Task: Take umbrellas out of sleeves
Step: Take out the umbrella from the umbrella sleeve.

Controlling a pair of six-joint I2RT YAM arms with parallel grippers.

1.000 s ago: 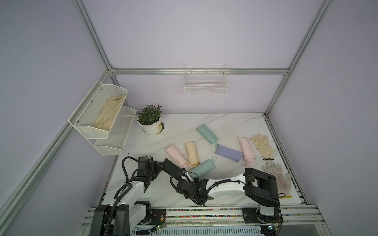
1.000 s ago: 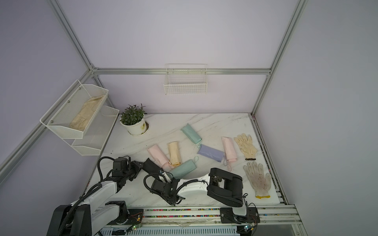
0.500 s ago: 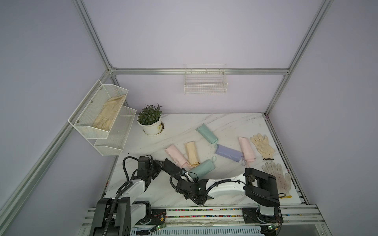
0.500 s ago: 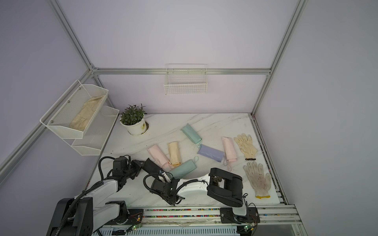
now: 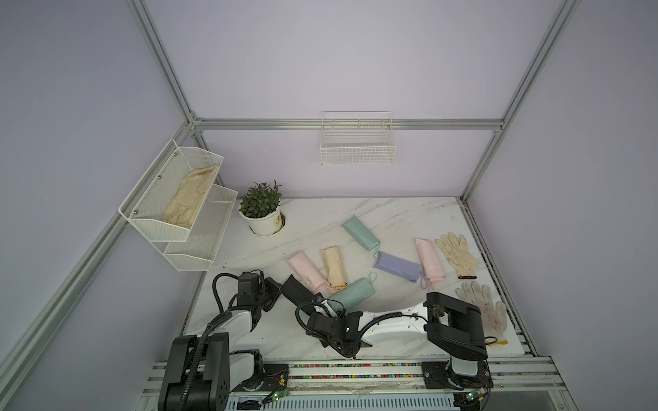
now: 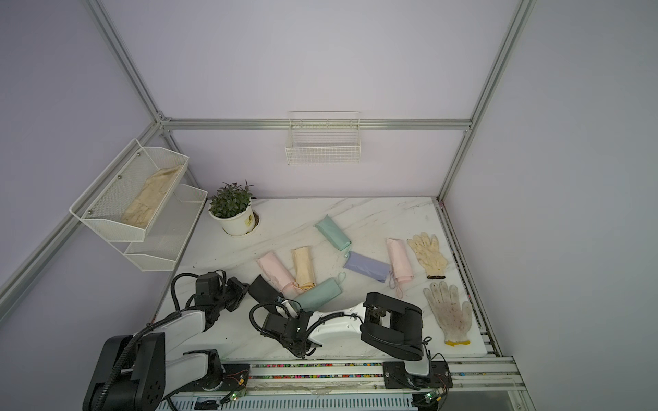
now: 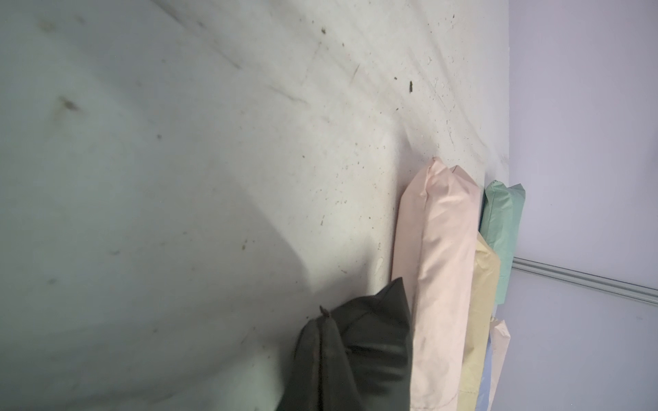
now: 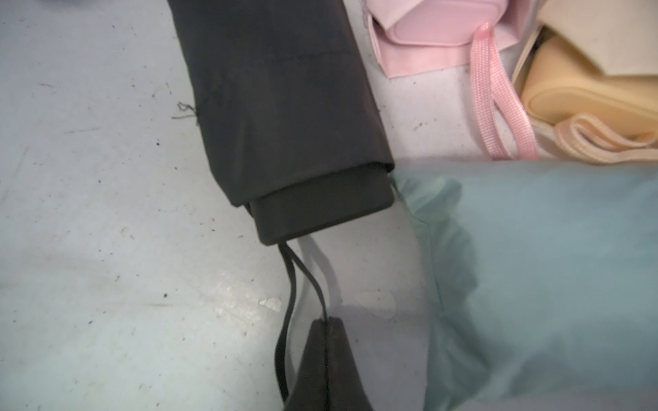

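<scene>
A black umbrella lies in its black sleeve [image 5: 297,290] [image 6: 261,288] near the table's front left. My left gripper [image 5: 276,289] [image 7: 324,317] is shut, pinching the sleeve's [image 7: 377,338] closed end. My right gripper [image 5: 322,303] [image 8: 327,322] is shut on the thin black wrist loop [image 8: 290,284]. The loop hangs from the blocky black handle [image 8: 320,210], which pokes out of the sleeve's [image 8: 277,89] mouth. Beside it lie a pink sleeved umbrella [image 5: 308,270], a yellow one [image 5: 334,267] and a mint one [image 5: 350,293].
Further back and right lie another mint umbrella [image 5: 360,233], a lilac one [image 5: 397,267] and a pink one [image 5: 429,261]. Two cream gloves [image 5: 457,254] [image 5: 482,309] lie by the right edge. A potted plant [image 5: 261,210] stands back left, beside a wire shelf [image 5: 178,203].
My left gripper has closed onto the end of the black sleeve. The right gripper has stayed shut on the loop, and the arms have barely moved.
</scene>
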